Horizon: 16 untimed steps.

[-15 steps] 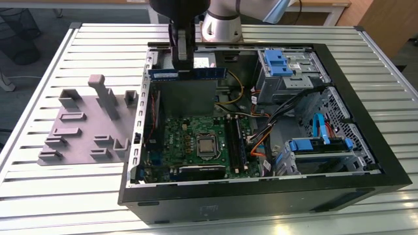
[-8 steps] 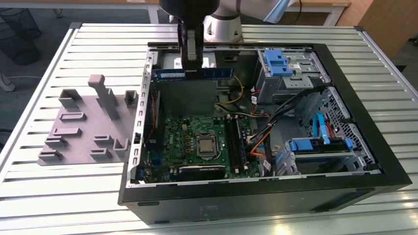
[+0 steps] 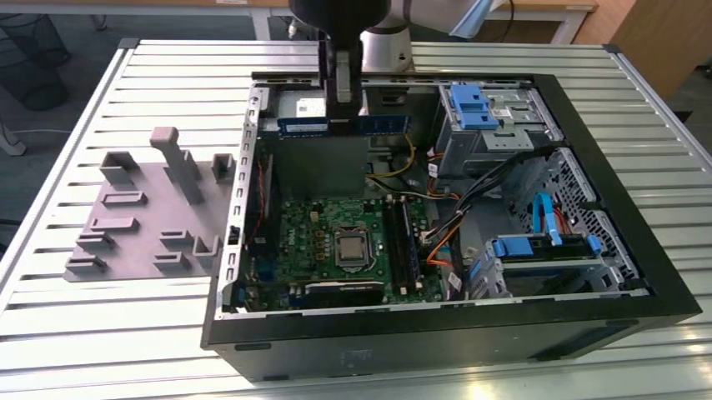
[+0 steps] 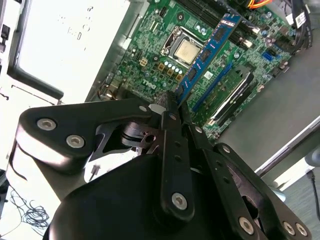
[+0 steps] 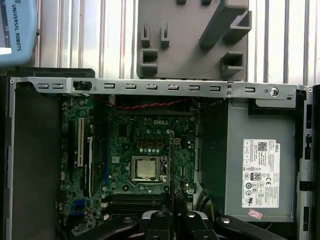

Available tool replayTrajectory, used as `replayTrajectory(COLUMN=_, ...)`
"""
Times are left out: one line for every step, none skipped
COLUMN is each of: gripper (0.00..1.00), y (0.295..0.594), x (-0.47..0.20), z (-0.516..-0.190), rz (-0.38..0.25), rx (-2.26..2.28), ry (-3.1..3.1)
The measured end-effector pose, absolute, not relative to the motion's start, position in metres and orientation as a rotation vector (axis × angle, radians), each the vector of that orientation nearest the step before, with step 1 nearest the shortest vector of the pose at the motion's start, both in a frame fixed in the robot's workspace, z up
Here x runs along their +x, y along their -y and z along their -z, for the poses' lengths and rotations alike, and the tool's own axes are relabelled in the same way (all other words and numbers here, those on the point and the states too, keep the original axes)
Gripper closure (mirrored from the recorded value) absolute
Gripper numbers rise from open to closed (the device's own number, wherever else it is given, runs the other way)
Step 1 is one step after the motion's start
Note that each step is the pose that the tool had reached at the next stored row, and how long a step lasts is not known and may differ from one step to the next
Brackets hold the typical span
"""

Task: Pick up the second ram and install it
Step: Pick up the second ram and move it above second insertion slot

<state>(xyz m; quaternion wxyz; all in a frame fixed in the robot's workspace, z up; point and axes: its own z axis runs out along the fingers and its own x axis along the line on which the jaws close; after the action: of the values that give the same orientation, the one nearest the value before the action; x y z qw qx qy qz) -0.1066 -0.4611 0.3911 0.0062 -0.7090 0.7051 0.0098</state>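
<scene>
Pickup part looks done to me: the hand (image 4: 170, 106) is clamped on the second ram (image 4: 210, 50), pinching it edge-up in the air over the open case (image 3: 445, 333). Install isn't done yet. The motherboard (image 3: 333, 242) and its long black slots (image 3: 401, 242) sit well below the hand, and the stick isn't touching them. The grey holder block (image 3: 145, 208) sits off to the side of the hand, outside the case on the surface (image 3: 112, 325).
</scene>
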Motion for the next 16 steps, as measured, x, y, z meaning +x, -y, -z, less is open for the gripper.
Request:
replayTrajectory(gripper=0.86, y=0.461, x=-0.105, z=-0.391, rz=-0.031, rx=-2.219, ry=-2.206)
replayTrajectory(gripper=0.86, y=0.461, x=-0.103, z=-0.391, rz=-0.031, rx=-2.219, ry=-2.206)
replayTrajectory(gripper=0.86, y=0.461, x=-0.101, z=-0.391, rz=-0.031, rx=-2.219, ry=-2.206)
replayTrajectory(gripper=0.86, y=0.461, x=-0.099, z=-0.391, rz=-0.031, rx=-2.219, ry=-2.206)
replayTrajectory(gripper=0.86, y=0.461, x=-0.096, z=-0.391, rz=-0.031, rx=-2.219, ry=-2.206)
replayTrajectory(gripper=0.86, y=0.461, x=-0.092, z=-0.391, rz=-0.031, rx=-2.219, ry=-2.206)
replayTrajectory(gripper=0.86, y=0.461, x=-0.089, z=-0.391, rz=-0.031, rx=-2.219, ry=-2.206)
replayTrajectory(gripper=0.86, y=0.461, x=-0.085, z=-0.391, rz=-0.031, rx=-2.219, ry=-2.206)
replayTrajectory(gripper=0.86, y=0.461, x=-0.082, z=-0.391, rz=-0.031, rx=-2.219, ry=-2.206)
replayTrajectory(gripper=0.86, y=0.461, x=-0.078, z=-0.391, rz=-0.031, rx=-2.219, ry=-2.206)
replayTrajectory(gripper=0.86, y=0.461, x=-0.075, z=-0.391, rz=-0.031, rx=-2.219, ry=-2.206)
replayTrajectory(gripper=0.86, y=0.461, x=-0.072, z=-0.391, rz=-0.031, rx=-2.219, ry=-2.206)
replayTrajectory(gripper=0.86, y=0.461, x=-0.069, z=-0.391, rz=-0.031, rx=-2.219, ry=-2.206)
replayTrajectory(gripper=0.86, y=0.461, x=-0.067, z=-0.391, rz=-0.031, rx=-2.219, ry=-2.206)
replayTrajectory(gripper=0.86, y=0.461, x=-0.064, z=-0.391, rz=-0.031, rx=-2.219, ry=-2.206)
replayTrajectory(gripper=0.86, y=0.461, x=-0.061, z=-0.391, rz=-0.031, rx=-2.219, ry=-2.206)
